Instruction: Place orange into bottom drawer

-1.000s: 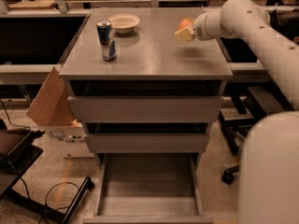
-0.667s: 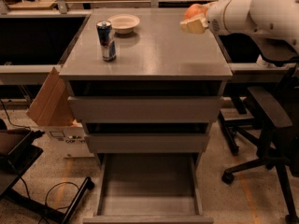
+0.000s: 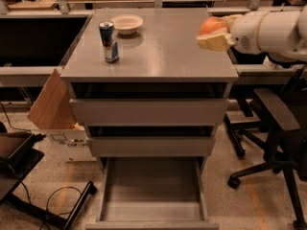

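Observation:
The orange (image 3: 211, 26) is a small round fruit held between the cream fingers of my gripper (image 3: 215, 32), above the right side of the grey cabinet top (image 3: 158, 51). The gripper is shut on it, with the white arm (image 3: 271, 30) reaching in from the right. The bottom drawer (image 3: 152, 191) is pulled out at the foot of the cabinet, a flat grey tray with low walls and nothing showing in it. The two drawers above it (image 3: 148, 111) are pushed in.
A blue and silver drink can (image 3: 109, 41) and a shallow cream bowl (image 3: 127, 23) stand on the cabinet top at the left. A cardboard box (image 3: 50, 104) leans at the cabinet's left. A black office chair (image 3: 273, 128) stands at the right.
The arm has swung out to the right and lifted, carrying the orange from over the cabinet's back right toward its right edge.

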Controlling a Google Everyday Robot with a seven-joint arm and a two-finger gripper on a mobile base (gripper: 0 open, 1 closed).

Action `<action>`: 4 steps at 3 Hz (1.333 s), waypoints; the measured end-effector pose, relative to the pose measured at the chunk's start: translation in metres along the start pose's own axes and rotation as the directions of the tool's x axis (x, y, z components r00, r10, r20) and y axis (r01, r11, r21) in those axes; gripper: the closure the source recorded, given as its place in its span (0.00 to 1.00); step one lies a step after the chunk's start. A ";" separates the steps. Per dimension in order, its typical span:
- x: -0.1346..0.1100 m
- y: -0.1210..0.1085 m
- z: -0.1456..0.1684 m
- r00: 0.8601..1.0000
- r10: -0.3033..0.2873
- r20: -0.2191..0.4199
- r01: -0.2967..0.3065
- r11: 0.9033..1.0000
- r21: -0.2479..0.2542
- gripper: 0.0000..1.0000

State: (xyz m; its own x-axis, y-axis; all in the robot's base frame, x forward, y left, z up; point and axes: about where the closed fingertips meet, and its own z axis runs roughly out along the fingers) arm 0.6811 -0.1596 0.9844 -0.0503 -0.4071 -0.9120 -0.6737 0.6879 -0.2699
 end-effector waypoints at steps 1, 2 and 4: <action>0.122 0.011 -0.034 0.985 0.160 -0.069 -0.164 0.985 -0.058 1.00; 0.200 0.026 -0.043 0.956 0.259 -0.141 -0.272 0.959 -0.082 1.00; 0.230 0.049 -0.033 0.947 0.267 -0.177 -0.285 0.955 -0.083 1.00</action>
State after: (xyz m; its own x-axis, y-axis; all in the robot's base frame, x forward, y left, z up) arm 0.6117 -0.2395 0.7712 -0.3582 -0.3082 -0.8813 -0.6902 0.7231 0.0277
